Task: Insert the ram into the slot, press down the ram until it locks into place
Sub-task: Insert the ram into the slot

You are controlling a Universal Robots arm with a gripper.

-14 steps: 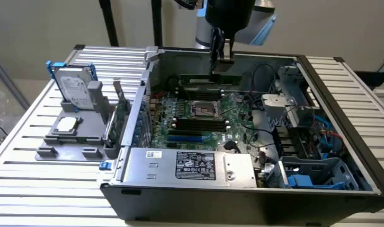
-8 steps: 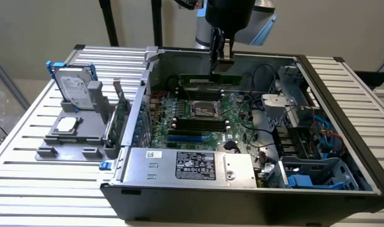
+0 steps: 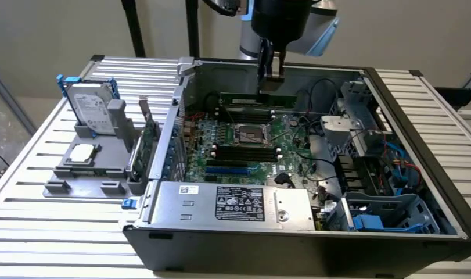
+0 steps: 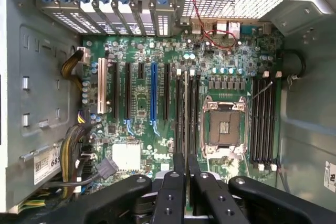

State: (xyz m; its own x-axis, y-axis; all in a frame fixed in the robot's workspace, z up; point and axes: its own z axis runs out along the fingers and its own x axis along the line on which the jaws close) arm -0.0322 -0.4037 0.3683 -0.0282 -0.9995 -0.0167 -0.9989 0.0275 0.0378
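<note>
The ram (image 3: 258,99) is held in the air above the slots in the open computer case (image 3: 421,151), at the near side of the processor socket (image 3: 249,135). In the wrist view the ram (image 4: 186,119) appears as a thin line along the slot (image 4: 181,114), one of the black sockets beside that processor socket (image 4: 223,127). It is lined up this way so that its lower edge can go straight down into the socket. It is not yet seated.

The gripper (image 3: 270,87) comes from above, and its fingers (image 4: 173,192) are closed on the upper edge of the stick, near its middle, which keeps it upright. The case lies on the slatted counter (image 3: 33,232).
</note>
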